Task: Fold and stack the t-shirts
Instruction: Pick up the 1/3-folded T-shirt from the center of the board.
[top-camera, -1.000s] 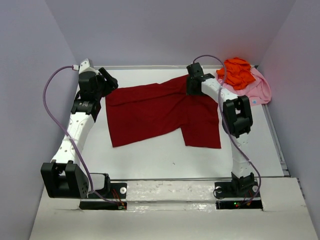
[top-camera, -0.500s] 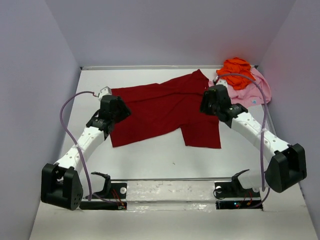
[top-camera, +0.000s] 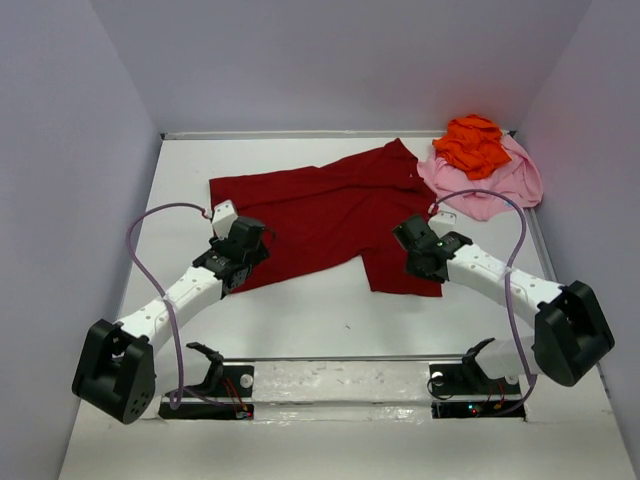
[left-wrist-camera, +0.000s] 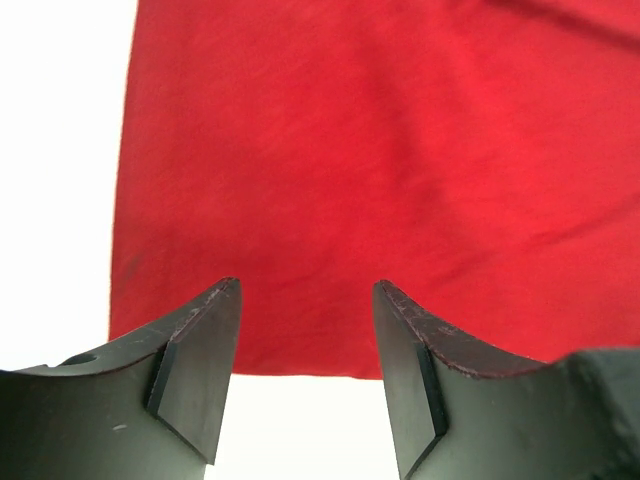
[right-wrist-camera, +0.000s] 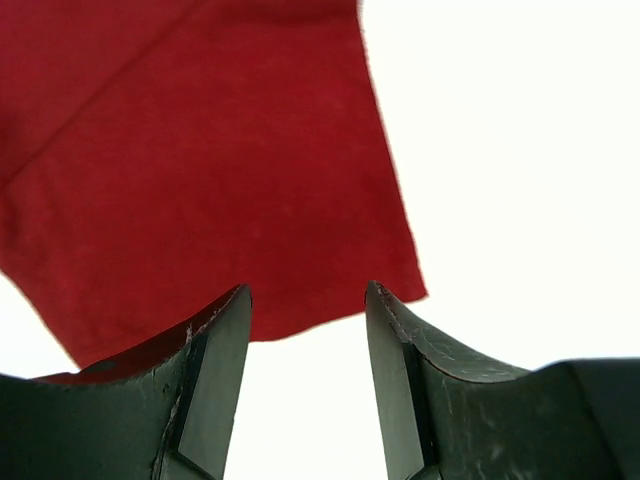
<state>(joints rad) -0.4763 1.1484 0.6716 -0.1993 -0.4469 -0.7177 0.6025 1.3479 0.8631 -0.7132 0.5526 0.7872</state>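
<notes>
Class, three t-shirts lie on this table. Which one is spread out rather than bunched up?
The dark red t-shirt, lying open in the middle. The orange t-shirt sits crumpled on the pink t-shirt, both heaped in the far right corner.

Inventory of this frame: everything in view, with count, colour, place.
dark red t-shirt: 1, dark red, spread flat across the middle of the table
orange t-shirt: 1, bright orange, crumpled on top of the pink one, far right corner
pink t-shirt: 1, light pink, bunched in the far right corner, under the orange one
table: 1, white, walled on three sides
cables: 2, purple, one looping off each arm
arms: 2, white and black, bases at the near edge
left hand: 1, black, open, over the red shirt's near left hem
right hand: 1, black, open, over the red shirt's near right corner
</notes>
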